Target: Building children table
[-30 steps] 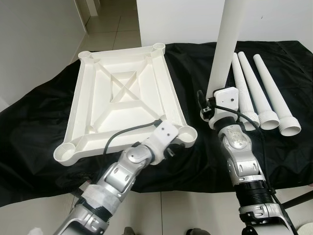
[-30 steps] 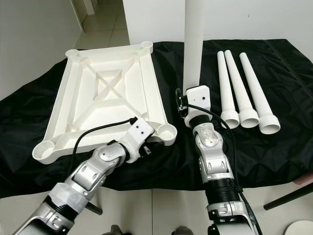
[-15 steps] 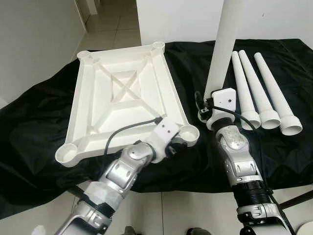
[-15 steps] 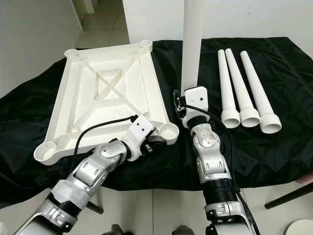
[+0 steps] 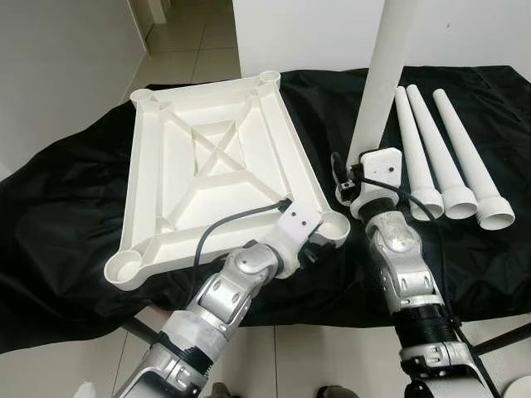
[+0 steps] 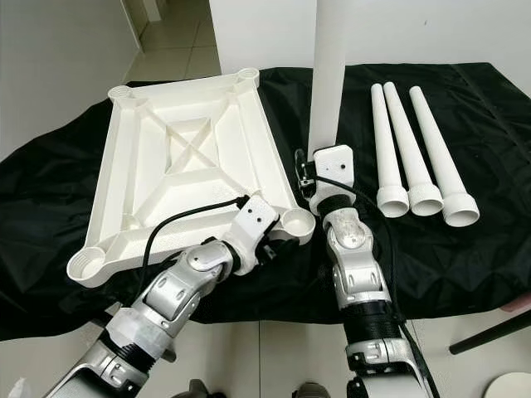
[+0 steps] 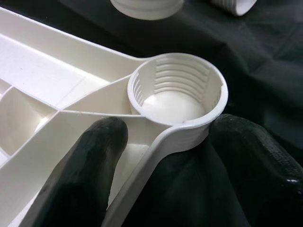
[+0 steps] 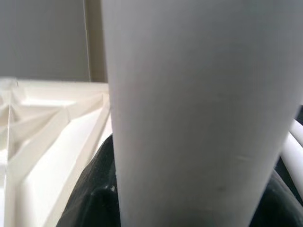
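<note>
The robot had two shiny silver metal arms with round joints. Each wrist wore a white boxy block, and a thin black cable looped out of it. The left tool (image 7: pixel 161 175) had fat, bumpy black rubber fingers (image 7: pixel 80 175).

You now see the white tabletop (image 5: pixel 217 170) swung a little on the black cloth (image 5: pixel 58 224), so its near right corner socket (image 7: pixel 177 90) sits closer to the upright leg (image 5: pixel 383 79) than a second ago. Your left gripper (image 7: pixel 156 161) has gone along with that corner, its fingers open astride the rim, and the left arm reaches further across toward the right.
</note>
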Motion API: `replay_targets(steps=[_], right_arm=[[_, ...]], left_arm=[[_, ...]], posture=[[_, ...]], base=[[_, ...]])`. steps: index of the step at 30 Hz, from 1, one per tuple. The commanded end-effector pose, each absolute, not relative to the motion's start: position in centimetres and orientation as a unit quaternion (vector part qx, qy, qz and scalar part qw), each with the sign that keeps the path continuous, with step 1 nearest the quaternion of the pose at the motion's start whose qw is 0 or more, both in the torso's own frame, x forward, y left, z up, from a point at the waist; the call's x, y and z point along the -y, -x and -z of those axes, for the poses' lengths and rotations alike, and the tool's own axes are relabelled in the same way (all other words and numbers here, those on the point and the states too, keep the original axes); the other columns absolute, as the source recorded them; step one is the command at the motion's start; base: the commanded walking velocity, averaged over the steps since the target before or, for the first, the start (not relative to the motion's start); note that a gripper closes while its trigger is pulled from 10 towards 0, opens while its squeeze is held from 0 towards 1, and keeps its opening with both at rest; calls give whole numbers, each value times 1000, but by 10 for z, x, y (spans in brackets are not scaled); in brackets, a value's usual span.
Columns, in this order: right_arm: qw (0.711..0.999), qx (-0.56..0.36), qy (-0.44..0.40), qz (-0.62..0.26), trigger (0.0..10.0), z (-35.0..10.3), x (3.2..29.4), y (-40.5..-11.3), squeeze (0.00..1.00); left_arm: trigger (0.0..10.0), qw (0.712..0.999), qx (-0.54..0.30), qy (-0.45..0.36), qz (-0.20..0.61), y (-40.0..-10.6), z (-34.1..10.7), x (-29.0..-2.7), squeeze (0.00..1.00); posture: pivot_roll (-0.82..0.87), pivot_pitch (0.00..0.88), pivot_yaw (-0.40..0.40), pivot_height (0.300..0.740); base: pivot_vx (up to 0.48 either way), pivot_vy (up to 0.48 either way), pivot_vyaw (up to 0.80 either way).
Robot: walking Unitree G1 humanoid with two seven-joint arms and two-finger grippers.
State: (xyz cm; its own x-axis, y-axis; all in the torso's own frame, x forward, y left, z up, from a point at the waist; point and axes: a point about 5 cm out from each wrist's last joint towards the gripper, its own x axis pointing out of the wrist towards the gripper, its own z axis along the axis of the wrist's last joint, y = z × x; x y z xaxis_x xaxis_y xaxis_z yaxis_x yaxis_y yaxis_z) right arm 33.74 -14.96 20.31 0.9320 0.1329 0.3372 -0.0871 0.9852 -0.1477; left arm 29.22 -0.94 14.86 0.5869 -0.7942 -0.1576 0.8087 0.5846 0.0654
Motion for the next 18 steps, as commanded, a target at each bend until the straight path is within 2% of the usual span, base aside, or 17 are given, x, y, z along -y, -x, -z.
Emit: replay_targets(steps=[1, 7, 11, 14, 18], right_arm=[[980, 183, 47, -60, 10000, -205, 147, -337, 0], [978, 184, 50, -88, 10000, -201, 143, -333, 0], [977, 185, 47, -92, 10000, -200, 143, -332, 0], [975, 193, 39, -105, 10000, -199, 142, -326, 0], [973, 196, 37, -115, 10000, -198, 141, -323, 0]], left_arm=[[10000, 894, -42, -63, 442, -296, -155, 3, 0], [10000, 891, -3, -74, 447, -298, -171, -18, 0], [10000, 889, 1, -75, 451, -298, -173, -23, 0], [10000, 874, 13, -75, 479, -292, -178, -35, 0], [10000, 869, 18, -76, 488, -289, -181, -43, 0]], posture=[[-122, 65, 99, 740], [-115, 69, 94, 740], [-115, 69, 94, 740], [-119, 80, 92, 740], [-120, 84, 90, 740]], base=[[0, 0, 0], [0, 0, 0], [0, 0, 0], [0, 0, 0], [0, 0, 0]])
